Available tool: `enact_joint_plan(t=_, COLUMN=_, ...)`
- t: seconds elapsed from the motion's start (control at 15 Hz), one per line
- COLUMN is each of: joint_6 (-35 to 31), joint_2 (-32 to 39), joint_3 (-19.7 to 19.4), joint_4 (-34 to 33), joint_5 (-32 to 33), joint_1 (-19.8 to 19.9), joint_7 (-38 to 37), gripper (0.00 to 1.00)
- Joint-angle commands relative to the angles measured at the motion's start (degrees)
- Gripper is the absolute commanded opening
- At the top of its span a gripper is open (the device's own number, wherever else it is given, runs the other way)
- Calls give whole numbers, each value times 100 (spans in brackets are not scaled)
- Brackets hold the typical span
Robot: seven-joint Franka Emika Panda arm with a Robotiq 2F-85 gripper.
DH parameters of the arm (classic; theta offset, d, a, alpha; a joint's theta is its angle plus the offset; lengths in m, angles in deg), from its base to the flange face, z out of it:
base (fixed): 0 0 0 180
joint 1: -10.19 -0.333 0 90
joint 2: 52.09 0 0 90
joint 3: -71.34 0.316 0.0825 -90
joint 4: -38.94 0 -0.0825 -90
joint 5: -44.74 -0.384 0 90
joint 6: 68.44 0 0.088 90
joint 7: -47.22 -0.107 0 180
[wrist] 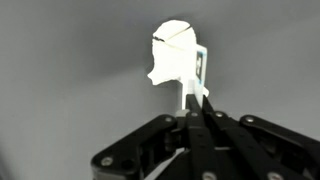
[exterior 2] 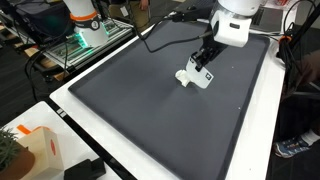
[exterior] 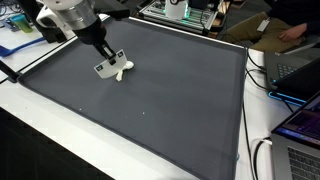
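Black pincer (wrist: 195, 108) fingers fill the bottom of the wrist view, pressed together on the top edge of a broad, flat white piece (wrist: 178, 55). A separate rounded white lump lies beyond the tips on the grey mat (wrist: 60, 60). The held piece looks light, stiff and smooth, so I judge it could twist or slip in so narrow a hold; the top edge seems the best place to pinch.

In an exterior view the pincer (exterior: 106, 57) slants down onto the white piece (exterior: 117, 69), low over the mat (exterior: 160, 100) towards a far corner; whether it touches I cannot tell. Open mat spreads on the near side, while cables (exterior: 262, 150) and a laptop (exterior: 300, 135) crowd the bench (exterior: 252, 110) past one edge.

In an exterior view the white piece (exterior 2: 195, 77) and pincer (exterior 2: 205, 60) sit well inside the mat (exterior 2: 150, 120), apart from its edges.
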Motion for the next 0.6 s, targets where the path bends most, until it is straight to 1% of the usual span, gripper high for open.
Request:
enact_joint_plan(t=0.0, joint_6=46, joint_2=-546, joint_3=-52, joint_4=650, joint_5=116, joint_1=-64, joint_7=64, gripper=1)
enact_joint_plan(t=0.13, joint_6=-39, joint_2=-891, joint_3=70, joint_4=1092, joint_5=-17, joint_1=13, joint_7=367, gripper=1)
enact_joint_plan(t=0.27, joint_6=-410, joint_2=-1387, joint_3=164, joint_4=1697, joint_5=-169, joint_1=71, joint_7=628, gripper=1)
enact_joint_plan(t=0.4, joint_6=-951, joint_2=-1872, joint_3=250, joint_4=2237, joint_5=-307, joint_1=136, joint_7=1004, gripper=1)
enact_joint_plan(t=0.53, joint_6=-1550, joint_2=-2429, joint_3=312, joint_4=2779, joint_5=-609, joint_1=215, joint_7=1248, gripper=1)
